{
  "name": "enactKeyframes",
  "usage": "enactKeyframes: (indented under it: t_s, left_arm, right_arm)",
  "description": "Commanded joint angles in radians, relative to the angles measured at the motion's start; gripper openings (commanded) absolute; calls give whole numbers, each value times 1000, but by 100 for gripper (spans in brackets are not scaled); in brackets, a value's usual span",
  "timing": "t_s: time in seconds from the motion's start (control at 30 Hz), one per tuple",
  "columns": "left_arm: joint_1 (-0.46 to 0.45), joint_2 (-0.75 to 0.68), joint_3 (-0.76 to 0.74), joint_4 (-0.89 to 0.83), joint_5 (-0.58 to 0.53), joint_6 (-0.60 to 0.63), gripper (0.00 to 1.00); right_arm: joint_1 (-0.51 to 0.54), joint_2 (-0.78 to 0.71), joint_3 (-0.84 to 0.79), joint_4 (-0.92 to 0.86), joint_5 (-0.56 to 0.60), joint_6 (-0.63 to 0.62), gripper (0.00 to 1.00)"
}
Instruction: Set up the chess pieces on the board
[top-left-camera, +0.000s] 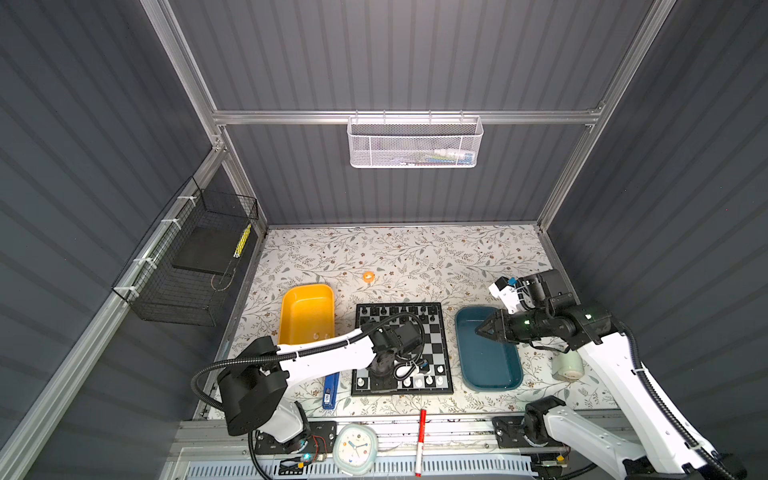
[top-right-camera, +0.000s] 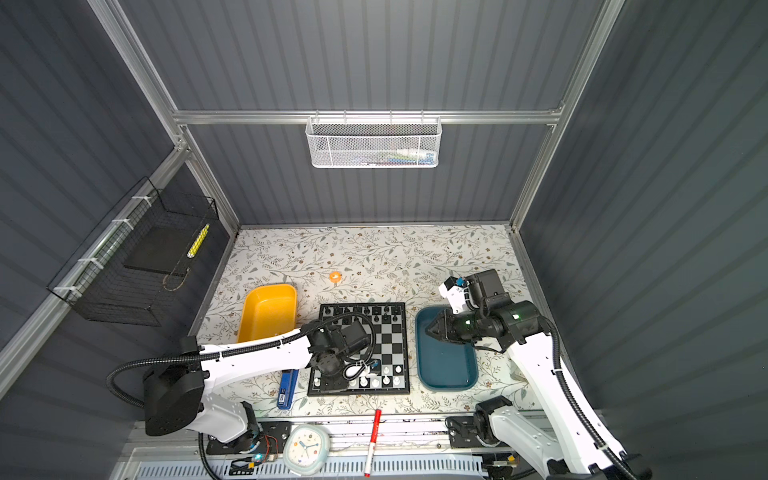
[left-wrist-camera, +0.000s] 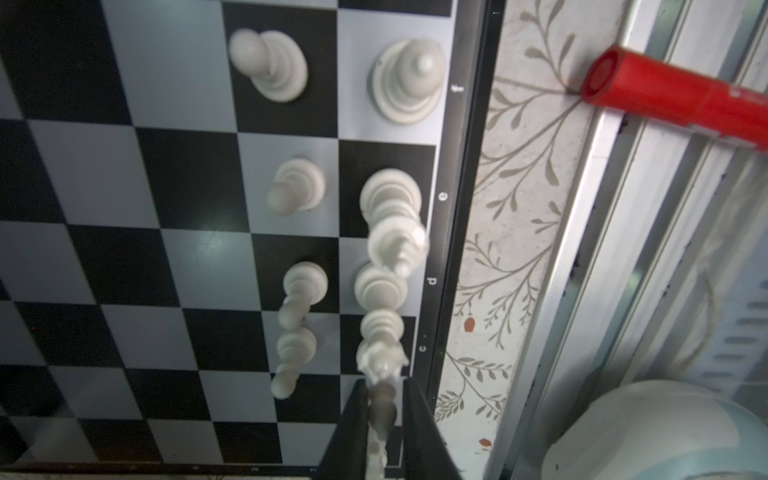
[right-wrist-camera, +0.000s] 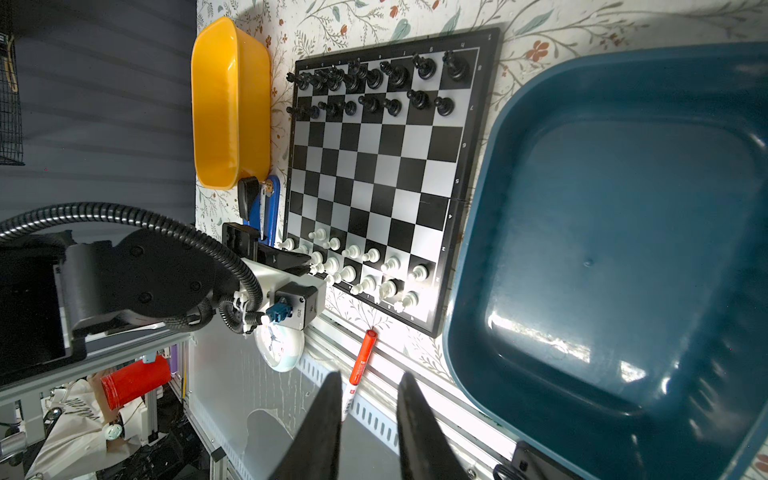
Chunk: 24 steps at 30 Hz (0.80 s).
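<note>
A tabletop (top-left-camera: 415, 249) papered in a leaf-and-flower print carries a flat, square board (top-left-camera: 436, 345) of glossy black and silvery squares inside a thin black frame. It lies at the middle, close to the near edge. To its right sits a smooth teal tray (top-left-camera: 490, 370) with rounded corners; to its left is a yellow tray (top-left-camera: 305, 311) of shiny plastic.

Black pieces (right-wrist-camera: 426, 68) line the board's two far rows. White pieces (right-wrist-camera: 351, 251), turned and ringed like tiny balusters, stand along its two near rows.

The left gripper (left-wrist-camera: 384, 380) points down over the near row, toward the board's left side. Its dark tapered jaws stand narrowly apart around one white piece (left-wrist-camera: 382, 411); blur hides whether they press on it. The right gripper (right-wrist-camera: 369, 376) hangs above the far end of the teal tray, jaws a little apart with nothing between them.

A red marker (top-left-camera: 420, 440) with a cylindrical cap and a rounded pale clock (top-left-camera: 353, 449) lie on the metal rail in front of the table.
</note>
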Motion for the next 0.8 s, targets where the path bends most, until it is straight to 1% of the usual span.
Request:
enactKeyframes:
  t_s: [0.0,0.23,0.47,0.77]
  left_arm:
    - [-7,9,20,-22,2,1,19]
    - [-7,12,30,-25,-6,2,21]
    - [-7,7,35,-33,-22,3,28]
    - [-5,1,46,-51,-22,23,32]
  right_arm:
    - [-2,-3,1,0,11,1,27]
    - [-2,-3,3,0,14,1,27]
    - [-2,0,0,2,14,-3,28]
    - [-2,10,18,-5,14,-12,28]
